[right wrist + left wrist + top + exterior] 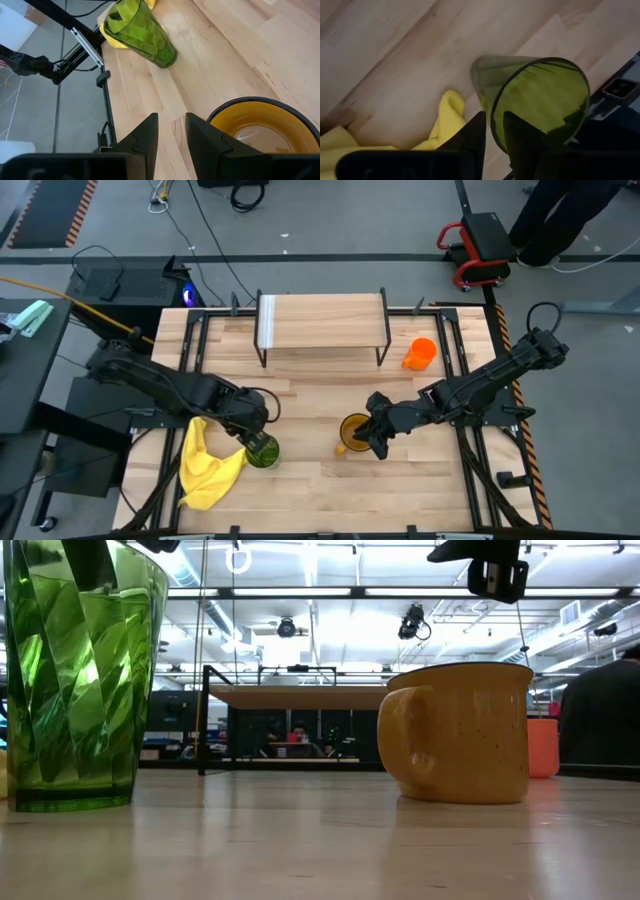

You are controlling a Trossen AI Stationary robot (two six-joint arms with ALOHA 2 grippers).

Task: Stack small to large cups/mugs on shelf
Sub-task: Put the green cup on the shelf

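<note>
The left gripper (492, 137) straddles the rim of the green tumbler (535, 100), one finger inside, beside a yellow cloth (445, 120) on the tabletop (410, 55).

A translucent green tumbler (262, 450) stands upright beside the yellow cloth (207, 466), an amber-yellow handled mug (353, 432) stands upright mid-table, a bright orange mug (421, 353) sits just beside the bare wooden-topped, black-legged shelf (321, 321).
</note>
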